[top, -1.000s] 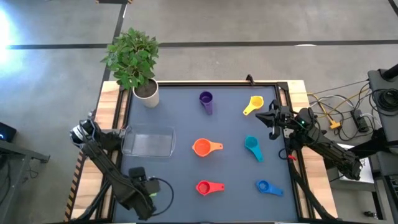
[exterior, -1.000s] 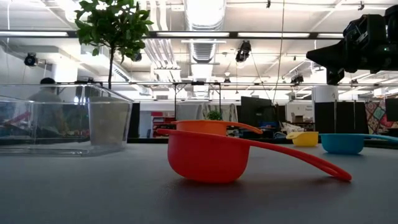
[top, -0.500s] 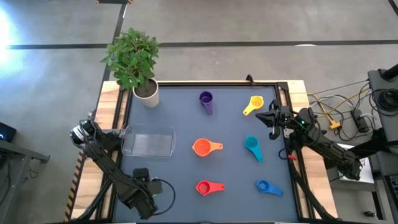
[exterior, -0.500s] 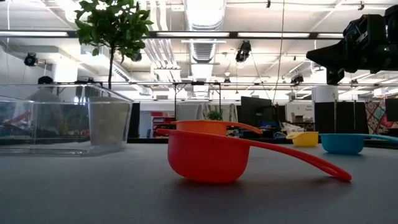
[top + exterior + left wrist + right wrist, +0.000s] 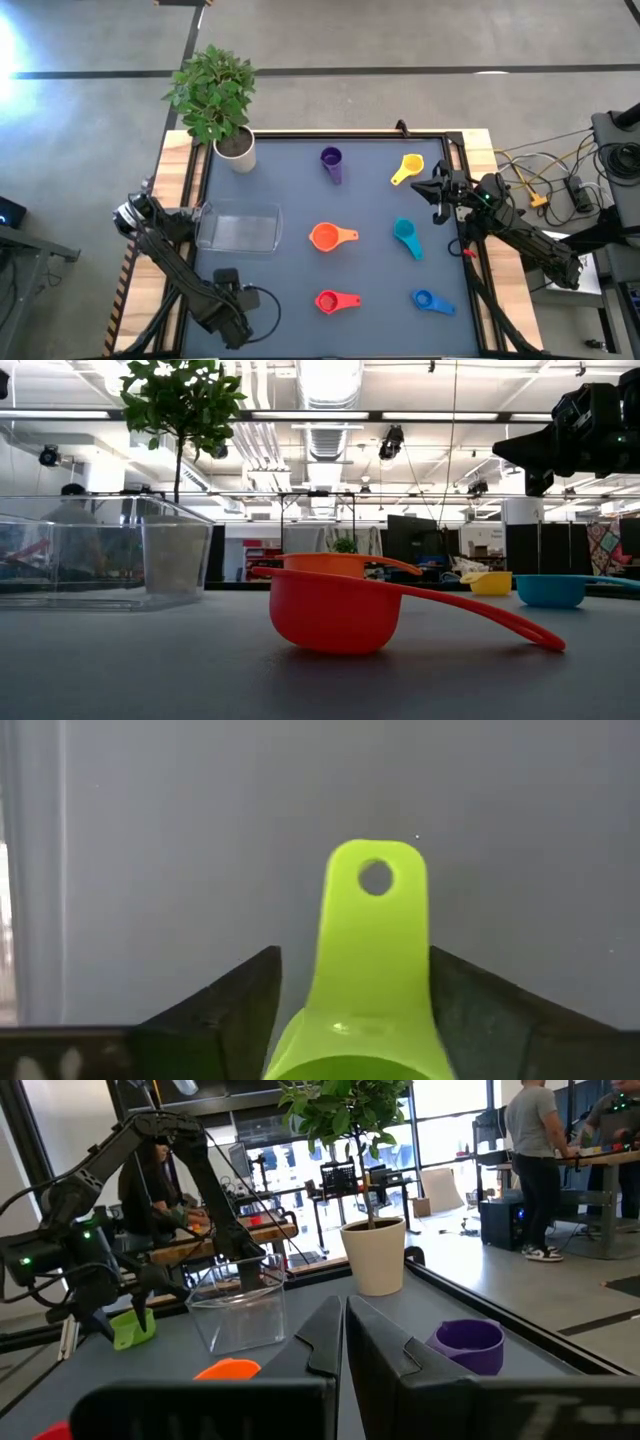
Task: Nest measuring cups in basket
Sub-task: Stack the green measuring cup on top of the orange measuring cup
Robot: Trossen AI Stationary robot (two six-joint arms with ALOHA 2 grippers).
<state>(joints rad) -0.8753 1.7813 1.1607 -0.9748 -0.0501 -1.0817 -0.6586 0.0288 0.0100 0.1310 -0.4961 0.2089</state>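
The left gripper (image 5: 350,1010) was closing on a lime-green plastic measuring cup (image 5: 368,955) between its fingers, near the table's front-left corner, beside the clear plastic rectangular basket (image 5: 238,229). The right gripper (image 5: 437,192), fingers pressed together, waited between the yellow cup (image 5: 407,168) and teal cup (image 5: 405,236).

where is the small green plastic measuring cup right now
The small green plastic measuring cup sits between the left gripper's fingers at the table's near-left corner, near the clear plastic basket.
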